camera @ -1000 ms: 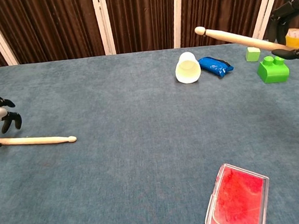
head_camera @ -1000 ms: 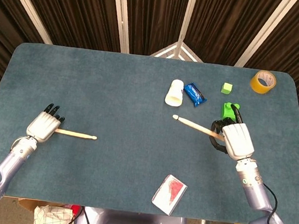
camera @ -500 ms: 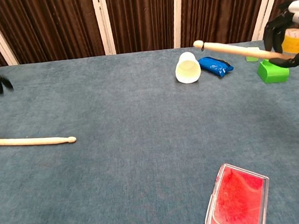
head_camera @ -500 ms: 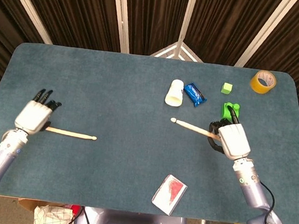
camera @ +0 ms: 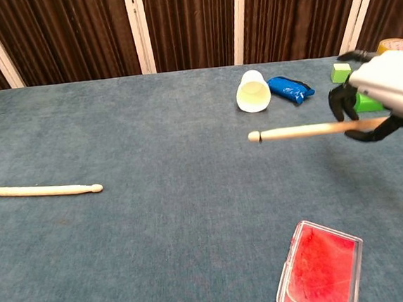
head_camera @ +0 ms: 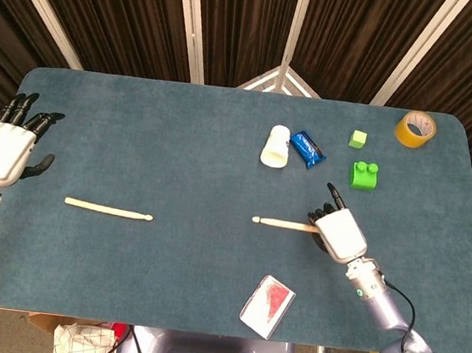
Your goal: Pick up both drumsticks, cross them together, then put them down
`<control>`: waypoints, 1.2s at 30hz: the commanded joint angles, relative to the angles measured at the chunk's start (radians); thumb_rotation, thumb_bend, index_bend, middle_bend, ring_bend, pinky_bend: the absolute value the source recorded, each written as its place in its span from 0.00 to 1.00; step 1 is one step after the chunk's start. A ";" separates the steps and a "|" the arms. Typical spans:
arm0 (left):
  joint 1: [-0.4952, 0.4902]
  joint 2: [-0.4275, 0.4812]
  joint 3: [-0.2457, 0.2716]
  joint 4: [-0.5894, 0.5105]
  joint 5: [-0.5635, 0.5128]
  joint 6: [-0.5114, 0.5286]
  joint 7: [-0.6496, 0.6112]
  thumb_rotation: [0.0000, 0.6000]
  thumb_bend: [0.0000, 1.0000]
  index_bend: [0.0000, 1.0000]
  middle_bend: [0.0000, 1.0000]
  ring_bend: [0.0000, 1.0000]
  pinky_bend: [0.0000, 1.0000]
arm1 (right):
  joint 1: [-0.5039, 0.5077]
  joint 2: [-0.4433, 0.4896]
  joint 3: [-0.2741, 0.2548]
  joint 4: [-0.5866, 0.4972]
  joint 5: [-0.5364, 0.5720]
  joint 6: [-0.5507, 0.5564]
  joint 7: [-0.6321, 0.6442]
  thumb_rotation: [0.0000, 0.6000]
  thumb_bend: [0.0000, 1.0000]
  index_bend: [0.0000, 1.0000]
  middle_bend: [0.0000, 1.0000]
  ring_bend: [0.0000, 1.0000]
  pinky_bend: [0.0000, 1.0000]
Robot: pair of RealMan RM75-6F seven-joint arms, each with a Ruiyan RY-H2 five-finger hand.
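1 drumstick (head_camera: pixel 282 224) in right hand (head_camera: pixel 338 234)

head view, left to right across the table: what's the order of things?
left hand → drumstick lying on the table → red-and-white packet, white cup, blue packet → right hand holding the other drumstick → green block → tape roll

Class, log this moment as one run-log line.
left hand: open, raised off table | right hand: holds pale wooden drumstick | second wooden drumstick: lying on blue table, untouched
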 commanded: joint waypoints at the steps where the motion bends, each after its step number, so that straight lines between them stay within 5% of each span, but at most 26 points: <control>1: 0.002 0.015 -0.007 -0.015 -0.014 -0.007 -0.027 1.00 0.43 0.21 0.28 0.01 0.05 | 0.004 -0.039 -0.006 0.039 0.003 -0.017 0.017 1.00 0.46 0.75 0.64 0.44 0.01; 20: 0.007 0.027 0.002 -0.008 -0.022 -0.002 -0.027 1.00 0.43 0.25 0.28 0.01 0.05 | 0.001 -0.171 -0.035 0.251 0.002 -0.051 0.079 1.00 0.46 0.75 0.64 0.44 0.01; 36: 0.012 0.030 0.005 -0.003 -0.020 0.011 -0.034 1.00 0.43 0.26 0.28 0.01 0.05 | -0.030 -0.163 -0.072 0.394 -0.016 -0.034 0.199 1.00 0.46 0.75 0.64 0.44 0.01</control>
